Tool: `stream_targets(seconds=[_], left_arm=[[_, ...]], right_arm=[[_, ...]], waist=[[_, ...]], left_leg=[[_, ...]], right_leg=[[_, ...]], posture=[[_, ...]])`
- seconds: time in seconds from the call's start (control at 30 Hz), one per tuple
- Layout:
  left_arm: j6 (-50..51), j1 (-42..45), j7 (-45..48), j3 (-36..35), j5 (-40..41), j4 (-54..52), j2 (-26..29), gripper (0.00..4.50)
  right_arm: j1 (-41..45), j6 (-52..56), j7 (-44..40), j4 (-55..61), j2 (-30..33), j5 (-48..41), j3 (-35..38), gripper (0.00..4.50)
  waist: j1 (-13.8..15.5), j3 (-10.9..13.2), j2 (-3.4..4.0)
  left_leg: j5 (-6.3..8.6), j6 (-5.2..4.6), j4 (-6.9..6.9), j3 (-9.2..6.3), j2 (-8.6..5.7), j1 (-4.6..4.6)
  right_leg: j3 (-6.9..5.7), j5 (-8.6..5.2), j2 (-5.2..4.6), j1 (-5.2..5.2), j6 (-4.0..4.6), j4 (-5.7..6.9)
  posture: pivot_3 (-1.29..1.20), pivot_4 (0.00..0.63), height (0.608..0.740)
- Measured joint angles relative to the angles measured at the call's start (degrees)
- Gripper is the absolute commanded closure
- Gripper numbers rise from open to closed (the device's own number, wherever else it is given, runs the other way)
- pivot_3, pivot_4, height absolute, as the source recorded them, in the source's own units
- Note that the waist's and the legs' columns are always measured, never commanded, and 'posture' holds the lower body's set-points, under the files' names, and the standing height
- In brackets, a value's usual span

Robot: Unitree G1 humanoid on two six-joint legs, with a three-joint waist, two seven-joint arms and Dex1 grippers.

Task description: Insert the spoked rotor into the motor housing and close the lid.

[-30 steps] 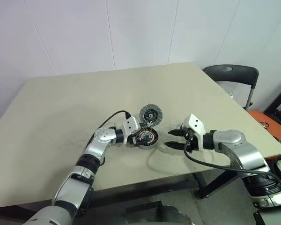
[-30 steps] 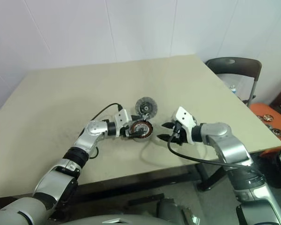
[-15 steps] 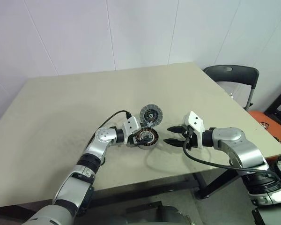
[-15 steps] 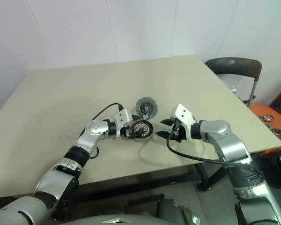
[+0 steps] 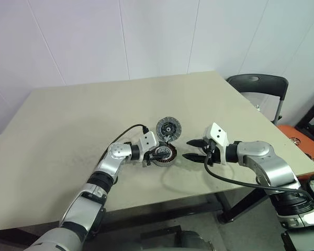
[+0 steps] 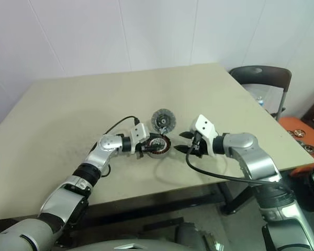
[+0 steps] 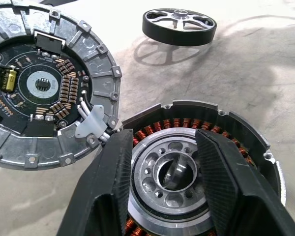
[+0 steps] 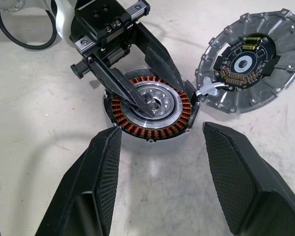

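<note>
The left end effector [image 8: 137,81], half closed over the motor housing [image 8: 150,105], holds nothing; the rigid, slippery spoked rotor [image 7: 179,27] seems best gripped by its rim.

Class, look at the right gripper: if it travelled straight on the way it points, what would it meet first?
Most likely the motor housing, which lies straight ahead between the open right gripper fingers, with the left gripper on its core. Depth is hard to judge.
</note>
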State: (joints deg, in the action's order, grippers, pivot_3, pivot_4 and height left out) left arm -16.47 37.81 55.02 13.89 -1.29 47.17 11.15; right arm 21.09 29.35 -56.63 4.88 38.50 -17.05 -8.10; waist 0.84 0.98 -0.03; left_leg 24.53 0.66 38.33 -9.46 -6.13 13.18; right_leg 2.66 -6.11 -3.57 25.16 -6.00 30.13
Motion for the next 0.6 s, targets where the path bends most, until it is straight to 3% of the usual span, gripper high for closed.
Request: stream_targets(seconds=[0.53,0.6], left_arm=[[1.47,0.63,1.09,-0.04,0.05,-0.07,0.13,2.37],[1.86,0.63,1.31,-0.06,0.22,-0.17,0.2,2.74]], right_arm=[[0.13,-1.06,0.04,-1.03,-0.31,0.59,-0.04,1.71],[0.15,-1.07,0.03,-1.26,-0.43,0.69,-0.05,1.71]], waist=[[0.01,-0.01,0.0],[0.01,-0.01,0.0]], left_leg=[[0.0,0.01,0.0,0.0,0.0,0.02],[0.0,0.01,0.0,0.0,0.0,0.02]], right_leg=[[0.0,0.0,0.0,0.01,0.0,-0.02],[0.0,0.0,0.0,0.01,0.0,-0.02]], posture=[[0.0,0.0,0.74],[0.0,0.0,0.74]])
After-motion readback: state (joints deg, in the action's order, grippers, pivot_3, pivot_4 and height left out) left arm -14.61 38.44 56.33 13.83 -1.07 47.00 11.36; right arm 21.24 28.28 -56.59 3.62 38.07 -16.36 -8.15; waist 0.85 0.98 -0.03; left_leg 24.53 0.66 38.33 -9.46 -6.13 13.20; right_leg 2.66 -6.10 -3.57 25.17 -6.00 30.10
